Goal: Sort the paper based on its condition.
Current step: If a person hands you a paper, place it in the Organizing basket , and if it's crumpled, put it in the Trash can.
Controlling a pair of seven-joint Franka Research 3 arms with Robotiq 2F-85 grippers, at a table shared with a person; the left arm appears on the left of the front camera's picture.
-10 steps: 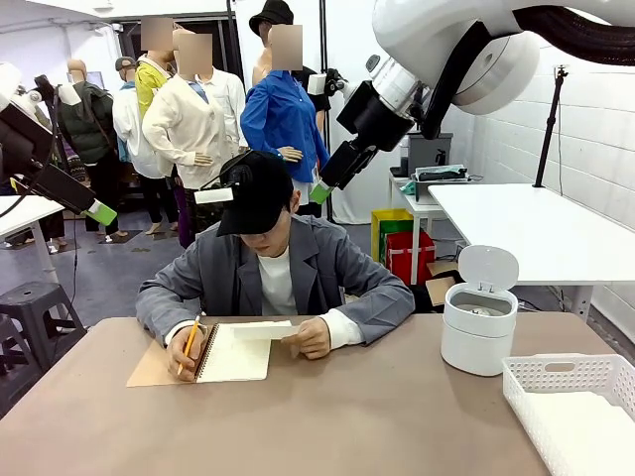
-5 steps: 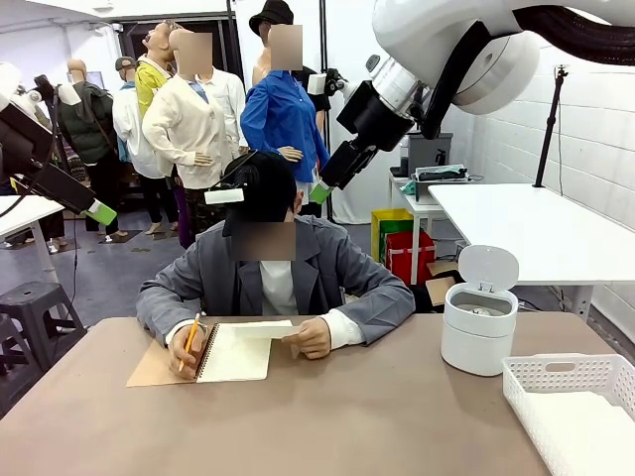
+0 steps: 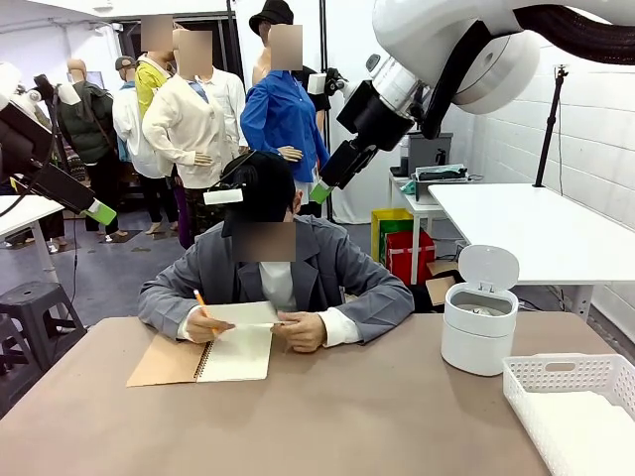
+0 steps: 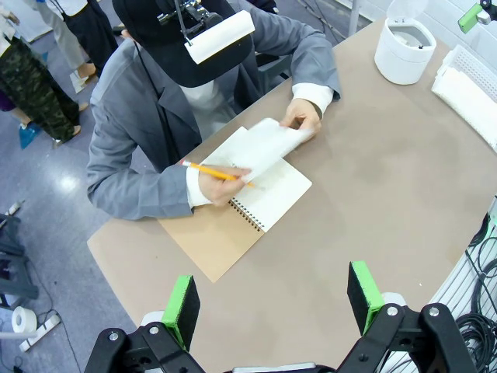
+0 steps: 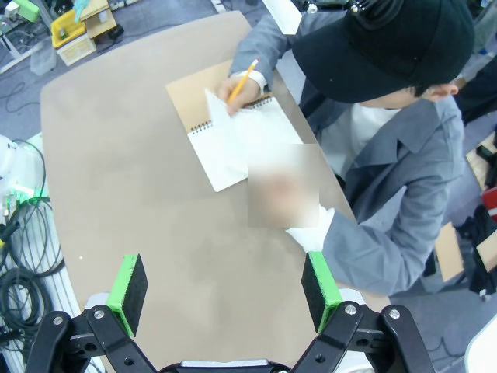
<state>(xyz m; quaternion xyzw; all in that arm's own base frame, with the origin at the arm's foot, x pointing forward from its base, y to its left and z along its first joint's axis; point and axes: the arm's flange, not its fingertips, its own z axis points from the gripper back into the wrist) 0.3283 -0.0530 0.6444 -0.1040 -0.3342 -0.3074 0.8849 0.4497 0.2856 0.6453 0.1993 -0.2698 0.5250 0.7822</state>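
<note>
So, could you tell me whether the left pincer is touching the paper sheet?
Apart. The left wrist view shows the left pincer open high above the table, the paper sheet far off in the person's hands.

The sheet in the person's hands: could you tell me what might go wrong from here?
The sheet is held in the person's hands, one with a pencil; the open left tool reaching in could strike them.
It curls over the notebook and may be bound in; pulling could tear it.
The bin and basket stand close together; a drop could land wrongly.
</note>
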